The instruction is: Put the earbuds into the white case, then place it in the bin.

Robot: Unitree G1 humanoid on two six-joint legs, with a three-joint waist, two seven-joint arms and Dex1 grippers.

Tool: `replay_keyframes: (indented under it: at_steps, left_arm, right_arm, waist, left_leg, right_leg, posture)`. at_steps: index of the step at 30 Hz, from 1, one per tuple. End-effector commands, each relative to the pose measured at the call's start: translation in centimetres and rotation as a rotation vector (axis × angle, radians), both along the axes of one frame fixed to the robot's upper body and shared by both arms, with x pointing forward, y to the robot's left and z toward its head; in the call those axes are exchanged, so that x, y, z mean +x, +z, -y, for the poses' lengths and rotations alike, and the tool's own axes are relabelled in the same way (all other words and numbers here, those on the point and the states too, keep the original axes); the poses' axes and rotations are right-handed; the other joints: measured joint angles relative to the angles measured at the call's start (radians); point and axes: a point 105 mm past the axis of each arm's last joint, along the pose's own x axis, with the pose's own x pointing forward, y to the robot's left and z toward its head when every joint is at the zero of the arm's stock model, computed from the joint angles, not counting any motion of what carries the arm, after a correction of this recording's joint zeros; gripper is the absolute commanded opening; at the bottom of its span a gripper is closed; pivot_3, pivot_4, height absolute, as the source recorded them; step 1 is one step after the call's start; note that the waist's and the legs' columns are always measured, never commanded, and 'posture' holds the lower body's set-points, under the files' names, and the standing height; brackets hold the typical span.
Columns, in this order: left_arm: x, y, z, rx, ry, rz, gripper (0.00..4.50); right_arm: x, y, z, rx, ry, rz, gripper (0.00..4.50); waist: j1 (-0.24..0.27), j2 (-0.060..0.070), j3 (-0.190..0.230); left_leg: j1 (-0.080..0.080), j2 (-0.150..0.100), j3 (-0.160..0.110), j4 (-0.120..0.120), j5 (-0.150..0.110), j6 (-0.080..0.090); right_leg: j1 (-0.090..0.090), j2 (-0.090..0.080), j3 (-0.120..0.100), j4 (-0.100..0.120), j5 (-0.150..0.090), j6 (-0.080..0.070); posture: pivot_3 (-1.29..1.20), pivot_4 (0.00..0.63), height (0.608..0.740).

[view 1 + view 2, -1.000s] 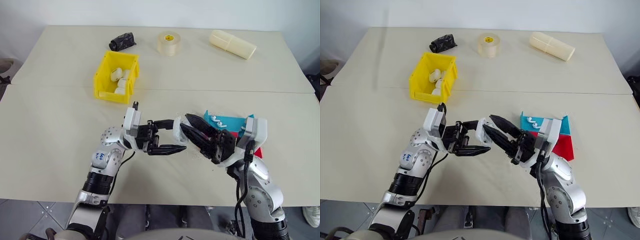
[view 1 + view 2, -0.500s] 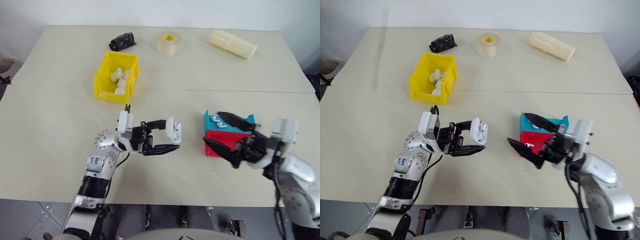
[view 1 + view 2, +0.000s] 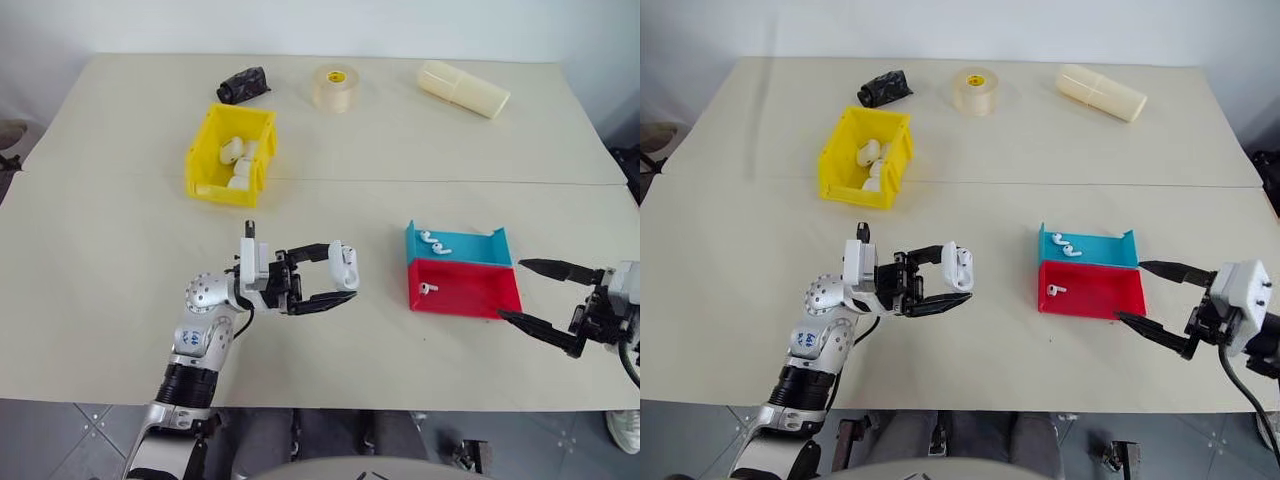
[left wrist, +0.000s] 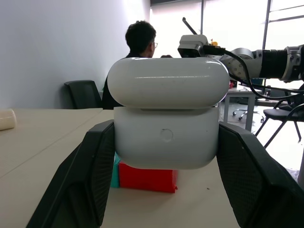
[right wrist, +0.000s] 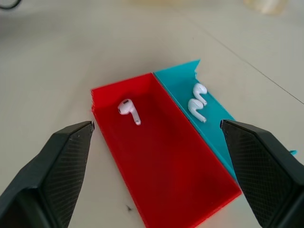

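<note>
White case [image 4: 167, 124] upright, lid up (open)

The white case [image 3: 958, 267], glossy and rounded with its lid open, sits upright above the table, three tiny white earbuds [image 3: 1064, 243] lie to its right, and the yellow bin [image 3: 836, 171] stands farther back holding small white items.

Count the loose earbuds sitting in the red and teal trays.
3: one earbud lies alone in the red tray, and two earbuds lie side by side in the teal tray next to it. Any inside the open white case would not count.
</note>
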Motion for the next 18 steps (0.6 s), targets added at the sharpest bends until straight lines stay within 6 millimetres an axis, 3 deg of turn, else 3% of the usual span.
replay_keyframes:
  at_steps: [1,6,12,18]
  left_arm:
    - [-0.5,0.5,0.5,-0.017,0.000,0.041,2.78]
    - [-0.5,0.5,0.8,-0.024,0.002,0.043,2.78]
    - [-0.5,0.4,1.2,-0.026,-0.004,0.051,2.78]
    - [-0.4,0.5,1.1,-0.038,0.015,0.067,2.78]
  right_arm:
    - [2.0,1.3,-1.4,-0.087,-0.017,-0.075,4.45]
    - [5.3,3.3,-3.8,-0.119,-0.027,-0.163,4.45]
    - [10.4,2.7,-4.3,-0.355,-0.166,-0.230,4.45]
    - [12.2,1.4,-4.2,-0.531,-0.129,-0.269,4.45]
  waist:
    - [0.000,0.000,0.000]
    - [0.003,0.002,0.000]
    - [0.003,0.002,0.000]
    - [0.005,0.002,0.000]
  left_leg:
    - [0.000,0.000,0.000,0.000,0.000,0.000]
    - [-0.002,0.000,-0.002,0.001,0.000,0.000]
    - [-0.007,-0.003,-0.004,0.002,0.000,0.000]
    - [-0.009,-0.003,-0.004,0.000,0.000,0.000]
  right_leg:
    - [0.000,0.000,0.000,0.000,0.000,0.000]
    - [-0.001,0.000,-0.001,0.000,0.000,0.000]
    - [-0.003,-0.003,-0.002,-0.002,0.001,0.001]
    - [-0.005,-0.002,-0.004,-0.003,0.001,0.001]
  posture:
    - [0.00,0.150,0.740]
    - [0.00,0.150,0.740]
    - [0.00,0.150,0.740]
    - [0.00,0.150,0.740]
